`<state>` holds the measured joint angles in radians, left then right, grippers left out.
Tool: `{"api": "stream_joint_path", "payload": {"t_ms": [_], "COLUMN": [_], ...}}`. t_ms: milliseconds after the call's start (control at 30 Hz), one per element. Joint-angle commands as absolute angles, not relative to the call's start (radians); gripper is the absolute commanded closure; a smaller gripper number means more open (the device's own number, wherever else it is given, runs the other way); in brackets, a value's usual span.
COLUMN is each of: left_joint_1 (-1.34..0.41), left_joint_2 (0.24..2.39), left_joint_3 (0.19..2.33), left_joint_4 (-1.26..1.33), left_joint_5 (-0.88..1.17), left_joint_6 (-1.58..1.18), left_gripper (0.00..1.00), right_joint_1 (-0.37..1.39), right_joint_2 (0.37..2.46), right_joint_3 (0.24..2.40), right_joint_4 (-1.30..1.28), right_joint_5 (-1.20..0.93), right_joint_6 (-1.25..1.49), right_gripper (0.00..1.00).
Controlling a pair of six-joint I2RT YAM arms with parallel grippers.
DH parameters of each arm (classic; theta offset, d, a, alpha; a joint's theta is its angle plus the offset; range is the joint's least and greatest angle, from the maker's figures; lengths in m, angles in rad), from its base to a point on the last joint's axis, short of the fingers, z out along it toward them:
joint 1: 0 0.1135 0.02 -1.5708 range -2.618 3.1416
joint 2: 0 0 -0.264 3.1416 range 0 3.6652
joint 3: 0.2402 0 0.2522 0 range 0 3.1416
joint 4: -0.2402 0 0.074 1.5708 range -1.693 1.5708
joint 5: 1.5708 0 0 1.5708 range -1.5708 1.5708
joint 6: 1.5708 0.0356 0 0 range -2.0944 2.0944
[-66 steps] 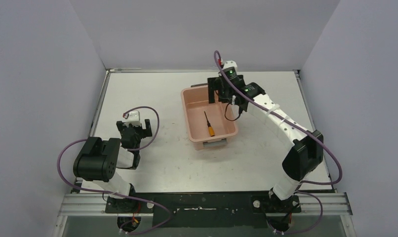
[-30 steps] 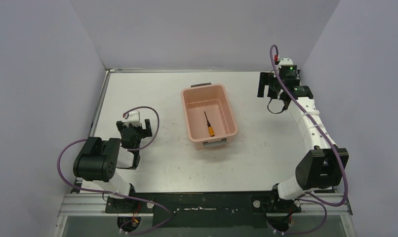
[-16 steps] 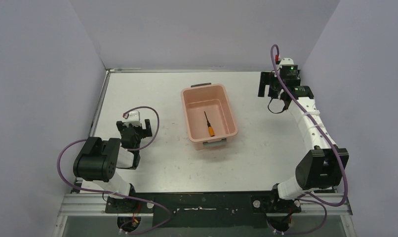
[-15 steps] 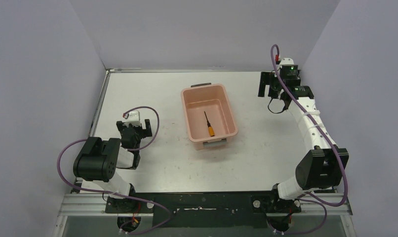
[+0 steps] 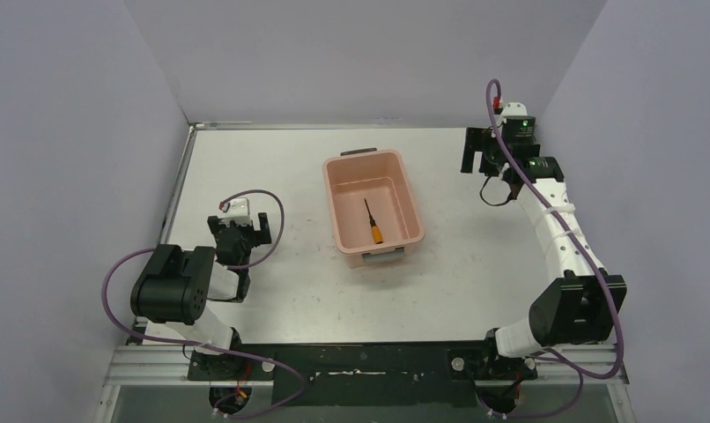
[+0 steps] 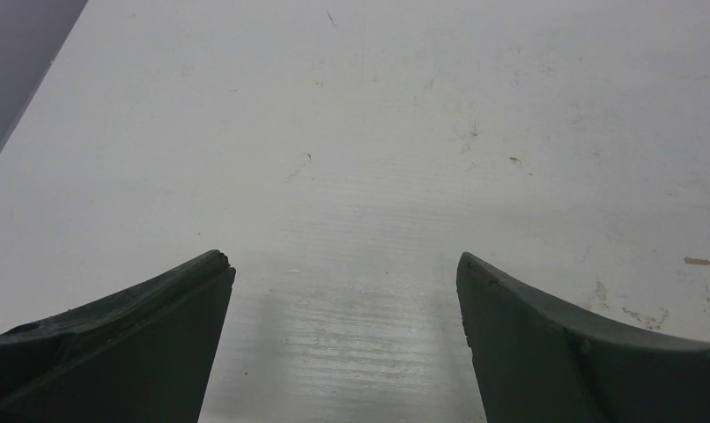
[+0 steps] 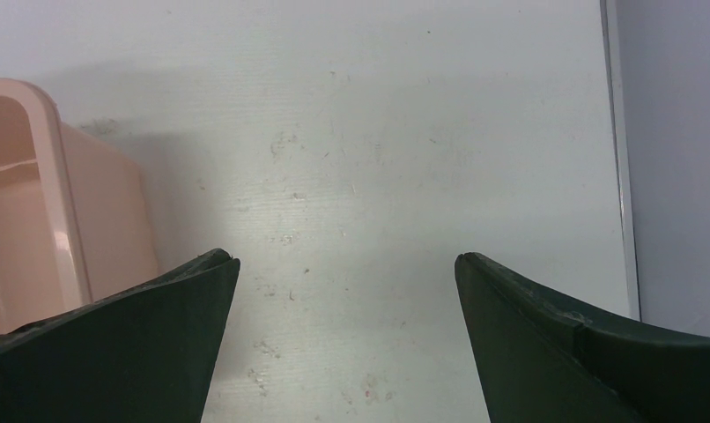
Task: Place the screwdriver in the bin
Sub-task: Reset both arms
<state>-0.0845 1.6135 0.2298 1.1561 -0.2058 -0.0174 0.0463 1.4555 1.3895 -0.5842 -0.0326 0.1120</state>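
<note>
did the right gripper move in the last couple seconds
Yes. The right gripper was over the bin's far right rim; now it is well right of the bin, open, near the table's far right corner.

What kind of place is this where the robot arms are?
Probably a robot test booth in a lab: plain grey walls box in a white table, two arms are bolted to a metal rail at its edge, and a pink bin holds one screwdriver.
</note>
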Motion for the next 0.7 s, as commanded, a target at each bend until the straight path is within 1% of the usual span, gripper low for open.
{"api": "stream_joint_path", "payload": {"t_ms": [0,667], "left_joint_1": [-0.087,-0.087], "left_joint_2": [1.609,1.609], "left_joint_3": [0.253,0.253], "left_joint_4": [1.213,1.213], "left_joint_5": [-0.209,-0.209], "left_joint_6": [-0.026,-0.026], "left_gripper": [0.03,0.03], "right_joint_1": [0.042,0.043], "right_joint_2": [1.400,1.407], "right_joint_3": [1.371,1.370], "right_joint_4": [-0.541,-0.551], "right_joint_5": [-0.055,-0.060], "right_joint_6": [0.106,0.109], "right_gripper": [0.00,0.00]}}
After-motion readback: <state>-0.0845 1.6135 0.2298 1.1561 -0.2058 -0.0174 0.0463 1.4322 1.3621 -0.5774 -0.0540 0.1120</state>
